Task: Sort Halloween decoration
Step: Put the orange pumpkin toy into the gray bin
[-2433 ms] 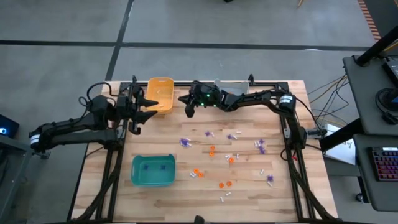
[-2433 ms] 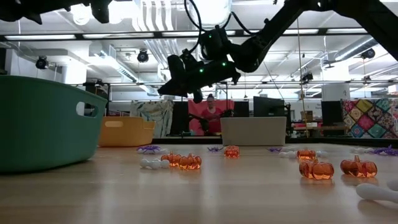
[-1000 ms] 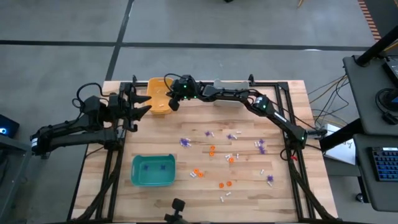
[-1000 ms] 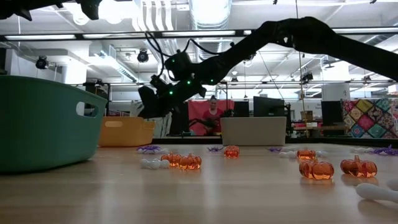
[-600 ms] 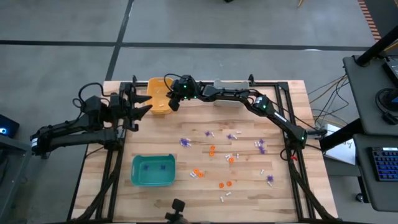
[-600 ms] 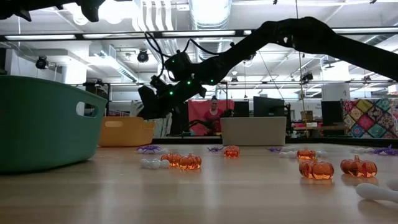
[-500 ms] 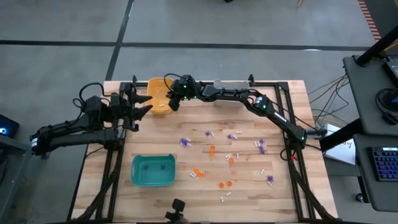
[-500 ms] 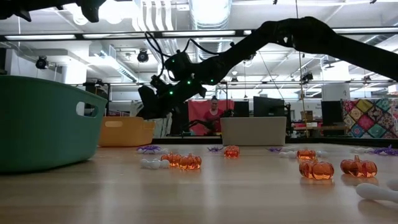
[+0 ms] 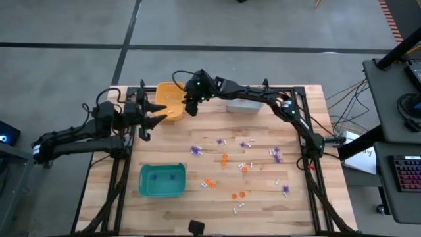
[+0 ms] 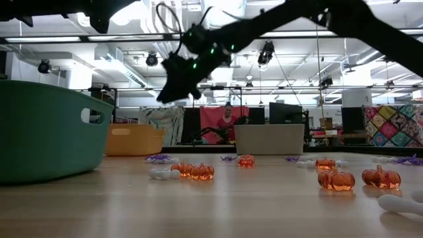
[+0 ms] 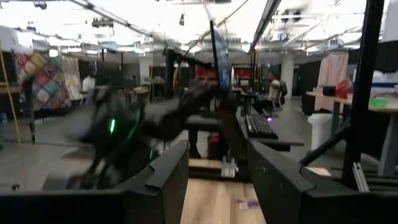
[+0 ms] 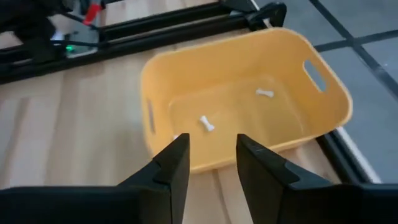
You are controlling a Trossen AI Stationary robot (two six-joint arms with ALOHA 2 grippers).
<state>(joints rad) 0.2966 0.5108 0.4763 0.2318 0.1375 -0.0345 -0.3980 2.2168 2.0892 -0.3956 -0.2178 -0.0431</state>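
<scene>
Hovering parted and empty, the right tool (image 12: 208,158) overlooks white trinkets (image 12: 207,123) inside the yellow bin (image 12: 323,109).

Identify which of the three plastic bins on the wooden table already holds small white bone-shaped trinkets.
The orange-yellow plastic bin at the table's far edge: two white bone trinkets lie inside it.

an open robotics lab: exposed ceiling ducts (image 10: 165,20), monitors (image 10: 284,114) on desks, concrete floor (image 9: 197,26).
</scene>
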